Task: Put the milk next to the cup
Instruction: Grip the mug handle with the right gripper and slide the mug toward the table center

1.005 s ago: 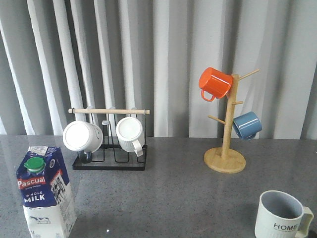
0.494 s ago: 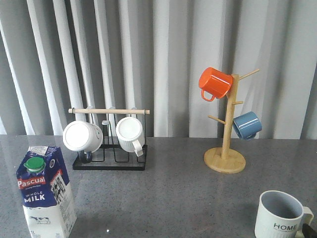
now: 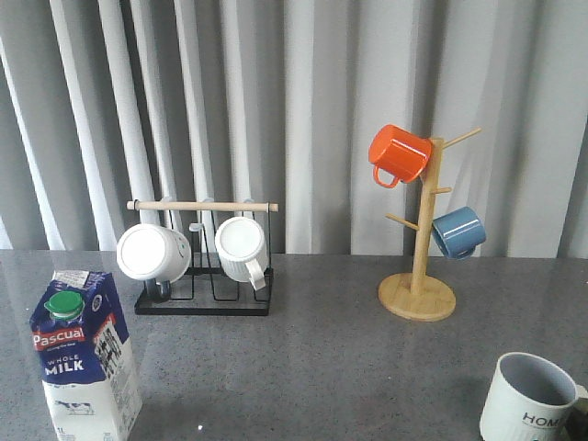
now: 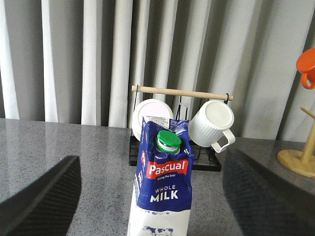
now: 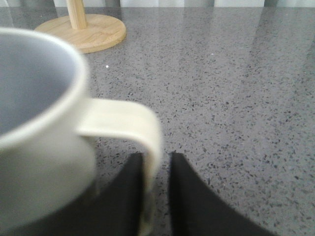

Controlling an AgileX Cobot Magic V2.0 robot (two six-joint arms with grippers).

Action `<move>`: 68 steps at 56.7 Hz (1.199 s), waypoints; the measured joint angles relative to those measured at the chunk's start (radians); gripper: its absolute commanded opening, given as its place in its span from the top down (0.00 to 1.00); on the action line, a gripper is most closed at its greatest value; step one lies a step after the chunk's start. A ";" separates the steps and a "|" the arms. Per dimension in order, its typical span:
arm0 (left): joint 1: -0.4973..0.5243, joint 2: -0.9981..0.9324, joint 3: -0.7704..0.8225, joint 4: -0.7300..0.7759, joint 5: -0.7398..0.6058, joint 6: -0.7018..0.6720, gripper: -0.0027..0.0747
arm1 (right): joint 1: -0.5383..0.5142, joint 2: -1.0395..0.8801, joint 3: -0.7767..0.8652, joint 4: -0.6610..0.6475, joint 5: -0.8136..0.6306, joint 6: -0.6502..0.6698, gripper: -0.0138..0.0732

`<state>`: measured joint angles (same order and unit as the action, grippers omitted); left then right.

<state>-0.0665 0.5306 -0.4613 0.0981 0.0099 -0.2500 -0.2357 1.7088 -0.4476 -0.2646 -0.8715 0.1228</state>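
Note:
The milk (image 3: 83, 367) stands upright at the front left of the grey table, green cap toward the camera. In the left wrist view the milk (image 4: 165, 191) stands between the two wide-apart fingers of my open left gripper (image 4: 152, 157), which do not touch it. The off-white "HOME" cup (image 3: 533, 402) is at the front right corner, far from the milk. In the right wrist view my right gripper (image 5: 156, 164) is shut on the handle (image 5: 133, 123) of the cup (image 5: 34, 123). Only a dark sliver of that gripper shows in the front view.
A black rack (image 3: 202, 303) with a wooden bar holds two plain white mugs at the back left. A wooden mug tree (image 3: 418, 296) carries an orange mug (image 3: 400, 154) and a blue mug (image 3: 457, 231) at the back right. Grey curtains hang behind.
The cup has shifted a little to the right, held by the right gripper. The milk has not moved.

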 measured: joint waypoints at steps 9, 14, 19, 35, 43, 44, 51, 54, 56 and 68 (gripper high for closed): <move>0.000 0.000 0.000 0.000 0.000 0.000 0.22 | 0.007 0.002 0.000 -0.003 -0.007 0.020 0.85; 0.000 0.000 0.000 0.000 0.000 0.000 0.22 | 0.035 -0.008 -0.001 0.002 -0.008 0.023 0.85; 0.000 0.000 0.000 0.000 0.000 0.000 0.22 | 0.092 -0.031 -0.016 0.002 -0.002 0.023 0.85; 0.000 0.000 0.000 0.000 0.000 0.000 0.22 | 0.394 -0.050 -0.135 0.265 0.170 -0.044 0.85; 0.000 0.000 0.000 0.000 0.000 0.000 0.22 | 0.517 -0.047 -0.196 0.449 0.176 -0.188 0.85; 0.000 0.000 0.000 0.000 0.000 0.000 0.22 | 0.533 -0.046 -0.202 0.468 0.175 -0.211 0.85; 0.000 0.000 0.000 0.000 0.000 0.000 0.22 | 0.604 -0.011 -0.236 0.532 0.172 -0.310 0.85; 0.000 0.000 0.000 0.000 0.000 0.000 0.22 | 0.626 0.009 -0.239 0.552 0.168 -0.326 0.85; 0.000 0.000 0.000 0.000 0.000 0.000 0.22 | 0.639 0.025 -0.239 0.570 0.162 -0.331 0.85; 0.000 0.000 0.000 0.000 0.000 0.000 0.22 | 0.678 0.116 -0.242 0.644 0.096 -0.342 0.84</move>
<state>-0.0665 0.5306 -0.4613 0.0981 0.0099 -0.2500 0.4426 1.8247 -0.6897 0.3792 -0.7756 -0.2193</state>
